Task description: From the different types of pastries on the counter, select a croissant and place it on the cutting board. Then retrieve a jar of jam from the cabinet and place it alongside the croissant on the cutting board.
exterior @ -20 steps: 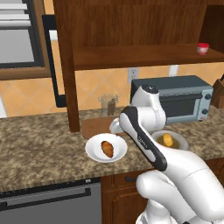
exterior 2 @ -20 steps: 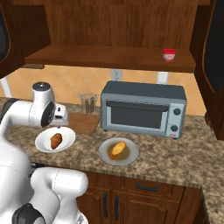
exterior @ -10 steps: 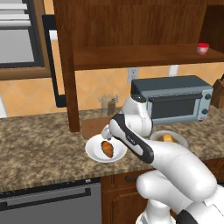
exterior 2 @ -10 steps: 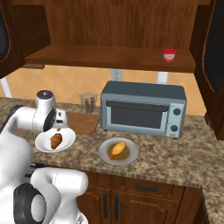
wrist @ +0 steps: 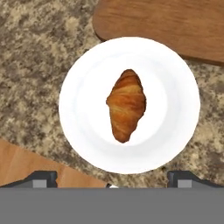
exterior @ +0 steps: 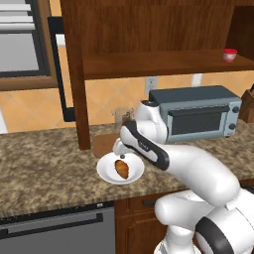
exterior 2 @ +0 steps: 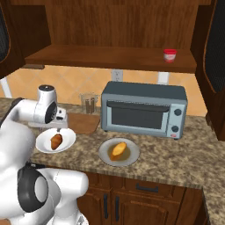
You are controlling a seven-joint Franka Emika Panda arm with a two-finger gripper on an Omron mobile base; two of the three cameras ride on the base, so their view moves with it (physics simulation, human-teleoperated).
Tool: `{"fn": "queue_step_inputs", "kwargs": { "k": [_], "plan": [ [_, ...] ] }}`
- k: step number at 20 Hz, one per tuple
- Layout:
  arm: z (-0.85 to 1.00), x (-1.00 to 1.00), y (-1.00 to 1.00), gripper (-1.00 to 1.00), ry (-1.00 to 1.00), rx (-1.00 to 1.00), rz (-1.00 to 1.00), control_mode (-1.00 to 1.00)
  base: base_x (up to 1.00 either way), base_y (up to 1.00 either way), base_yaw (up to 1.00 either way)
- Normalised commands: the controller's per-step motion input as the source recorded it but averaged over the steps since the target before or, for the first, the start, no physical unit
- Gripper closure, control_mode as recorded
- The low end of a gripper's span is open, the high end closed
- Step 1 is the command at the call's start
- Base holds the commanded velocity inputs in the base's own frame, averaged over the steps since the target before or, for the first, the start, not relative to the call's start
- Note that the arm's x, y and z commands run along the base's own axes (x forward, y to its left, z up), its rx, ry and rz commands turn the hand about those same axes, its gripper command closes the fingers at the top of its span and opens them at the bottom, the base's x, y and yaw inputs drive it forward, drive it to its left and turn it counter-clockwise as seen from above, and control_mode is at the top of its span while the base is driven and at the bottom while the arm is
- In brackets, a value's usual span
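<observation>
The croissant lies in the middle of a round white plate on the granite counter. My gripper hangs straight above it, open, one dark fingertip on each side of the plate's near rim. From the sides, the gripper stands a little above the croissant. The reddish cutting board lies just behind the plate. The jar of jam stands on the cabinet shelf. The rounder yellow pastry sits on a second plate.
A grey toaster oven stands right of the board. A clear glass container is behind the board. The cabinet's thick post comes down to the counter left of the board. The counter's front edge is close to the plate.
The arm has shifted slightly left and down. The hand now hangs low over the croissant plate. The pastries and jar have not moved.
</observation>
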Motion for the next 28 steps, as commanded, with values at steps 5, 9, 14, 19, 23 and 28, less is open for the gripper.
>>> {"fn": "queue_step_inputs", "kwargs": {
  "k": [5,9,14,19,23,28],
  "plan": [
    [-0.21,0.00,0.01,-1.00,-0.10,0.00,0.00,-1.00,0.00,0.00,0.00],
    [-0.27,0.26,0.00,-1.00,-0.11,0.00,0.00,-1.00,0.00,0.00,0.00],
    [-0.06,0.34,0.00,-1.00,0.00,0.00,0.00,-1.00,0.00,0.00,0.00],
    [-0.16,0.13,0.00,-1.00,0.00,0.00,0.00,-1.00,0.00,0.00,0.00],
    [-0.21,0.01,0.00,-1.00,0.00,0.00,0.00,-1.00,0.00,0.00,0.00],
    [-0.26,0.00,0.14,-1.00,-0.01,-0.01,0.00,-1.00,0.00,0.00,0.00]
  ]
}}
